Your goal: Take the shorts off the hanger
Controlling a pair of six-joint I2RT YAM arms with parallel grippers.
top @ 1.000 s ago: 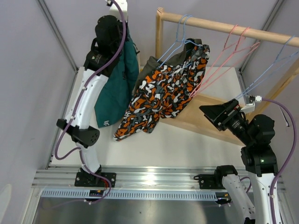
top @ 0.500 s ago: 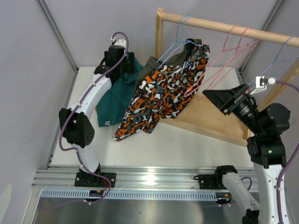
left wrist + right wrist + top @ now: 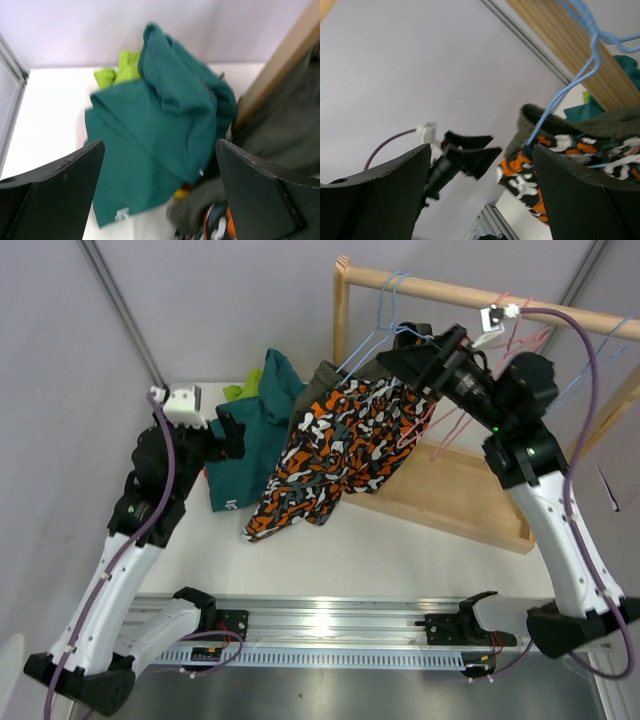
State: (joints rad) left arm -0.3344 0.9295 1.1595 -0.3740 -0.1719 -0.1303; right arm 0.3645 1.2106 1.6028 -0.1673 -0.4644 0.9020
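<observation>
The dark teal shorts (image 3: 252,430) lie heaped on the table's back left, over lime green shorts (image 3: 233,392). My left gripper (image 3: 230,436) stands open just left of the heap, holding nothing; its wrist view shows the teal shorts (image 3: 165,125) between and beyond the fingers. The camouflage shorts (image 3: 340,445) and olive-grey shorts (image 3: 322,380) hang on a blue hanger (image 3: 372,332). My right gripper (image 3: 405,355) is open at the top of that hanger (image 3: 570,87), beside the olive-grey waistband (image 3: 560,120).
A wooden rail (image 3: 470,292) on an upright post carries pink hangers (image 3: 515,325) and more blue ones at the right. The rack's wooden base (image 3: 460,490) sits at the table's back right. Grey walls close in the back and left.
My left gripper opened and let go of the teal shorts, which dropped onto the table; that arm pulled back to the left. My right arm swung up and left to the blue hanger.
</observation>
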